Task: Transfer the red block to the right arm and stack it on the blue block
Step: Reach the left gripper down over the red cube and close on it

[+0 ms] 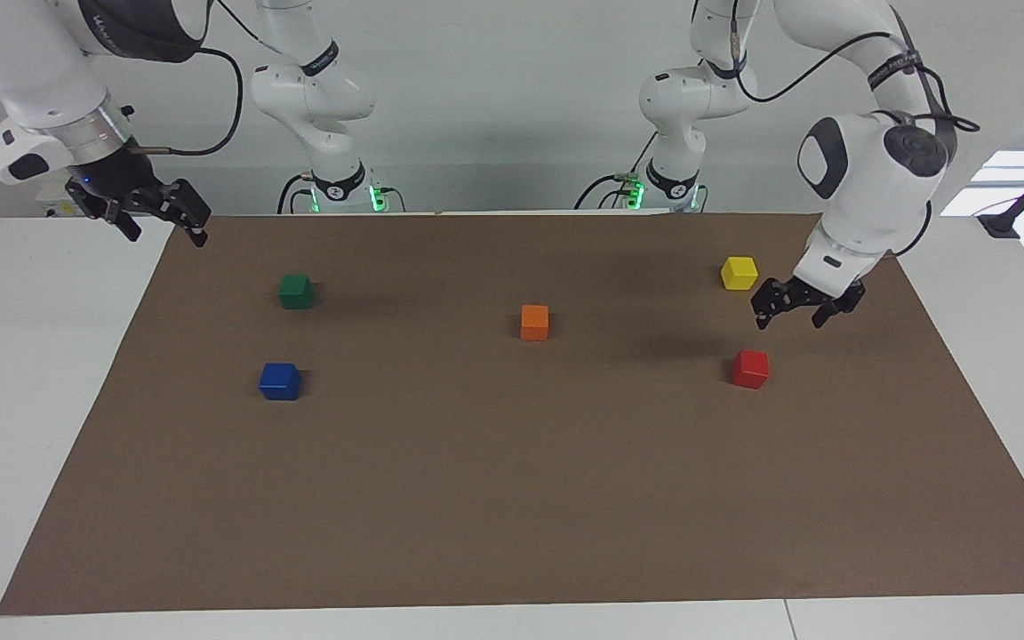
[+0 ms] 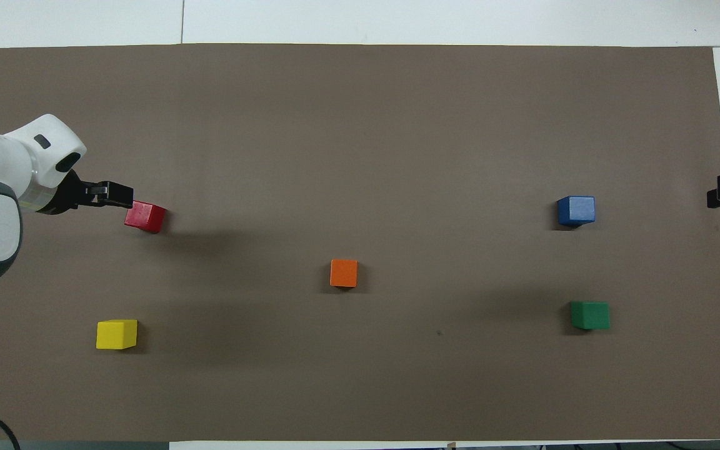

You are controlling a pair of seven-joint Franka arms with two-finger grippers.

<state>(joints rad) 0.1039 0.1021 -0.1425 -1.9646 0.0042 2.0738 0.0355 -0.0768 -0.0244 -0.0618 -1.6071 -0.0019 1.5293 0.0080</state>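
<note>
The red block sits on the brown mat toward the left arm's end. My left gripper is open and empty, raised above the mat beside the red block, not touching it. The blue block sits alone toward the right arm's end. My right gripper is open and empty, and waits in the air over the mat's edge at its own end.
An orange cube sits mid-mat. A yellow cube lies nearer to the robots than the red block. A dark green cube lies nearer to the robots than the blue block. The brown mat covers the white table.
</note>
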